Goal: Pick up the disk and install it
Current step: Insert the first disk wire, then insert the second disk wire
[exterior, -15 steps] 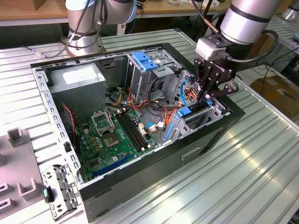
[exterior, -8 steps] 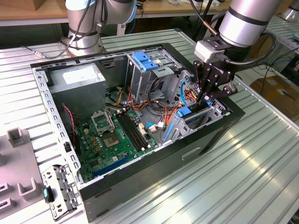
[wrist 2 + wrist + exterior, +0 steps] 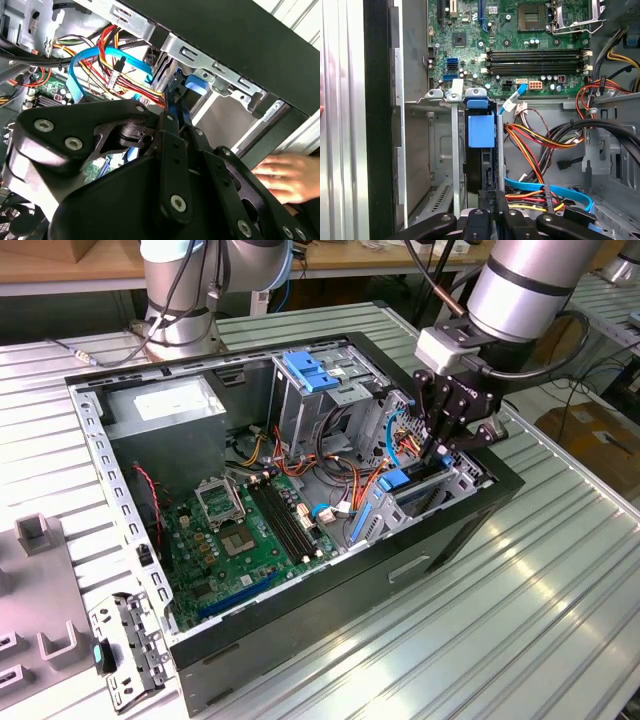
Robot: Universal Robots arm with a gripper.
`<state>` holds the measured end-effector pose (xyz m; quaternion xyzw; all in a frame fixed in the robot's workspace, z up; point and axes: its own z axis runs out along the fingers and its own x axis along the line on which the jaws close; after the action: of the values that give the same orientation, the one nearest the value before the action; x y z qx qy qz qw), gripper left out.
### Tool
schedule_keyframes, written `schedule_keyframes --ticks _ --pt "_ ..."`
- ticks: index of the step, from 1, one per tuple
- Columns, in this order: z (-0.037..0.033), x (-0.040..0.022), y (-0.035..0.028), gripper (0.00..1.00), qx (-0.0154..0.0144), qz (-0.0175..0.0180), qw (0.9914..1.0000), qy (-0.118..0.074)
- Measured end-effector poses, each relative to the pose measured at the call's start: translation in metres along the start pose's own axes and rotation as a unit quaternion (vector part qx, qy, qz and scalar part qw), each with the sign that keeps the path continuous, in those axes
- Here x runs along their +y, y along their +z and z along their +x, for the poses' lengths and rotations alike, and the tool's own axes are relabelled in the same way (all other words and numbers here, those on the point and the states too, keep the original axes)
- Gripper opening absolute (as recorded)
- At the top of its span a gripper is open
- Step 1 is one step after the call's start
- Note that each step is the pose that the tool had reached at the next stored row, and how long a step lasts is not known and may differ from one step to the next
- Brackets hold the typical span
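Claw (image 3: 437, 448), right of centre in the exterior view, is clenched on the disk (image 3: 481, 131), standing edge-on in its bay. Judgement: keep the disk square to the bay guides while seating it, clear of the cables (image 3: 530, 145).

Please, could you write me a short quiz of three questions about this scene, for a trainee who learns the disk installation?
1. True or false: the disk lies flat on the motherboard.
2. The gripper is: A) open above the table; B) shut on the disk; C) shut on a blue cable.
3. In the second wrist view, which part of a person shows beside the case?
Key: 1 false, it stands on edge in the drive bay; 2 B; 3 a hand.
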<state>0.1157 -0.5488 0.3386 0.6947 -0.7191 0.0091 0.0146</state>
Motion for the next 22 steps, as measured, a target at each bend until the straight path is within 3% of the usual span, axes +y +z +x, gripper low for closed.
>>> schedule_keyframes --ticks 2,6,8,9,22 --pt "0.0000 -0.0001 -0.0027 0.24 0.0011 0.0000 1.00000 0.000" --pt "0.0003 -0.0001 -0.0164 0.24 0.0014 0.0001 1.00000 0.000" --pt "0.0003 -0.0001 -0.0170 0.24 0.0012 0.0001 1.00000 0.000" --pt "0.0004 -0.0001 -0.0174 0.11 0.0013 0.0001 1.00000 0.000" --pt "0.0004 -0.0001 -0.0184 0.11 0.0014 0.0001 1.00000 0.000"
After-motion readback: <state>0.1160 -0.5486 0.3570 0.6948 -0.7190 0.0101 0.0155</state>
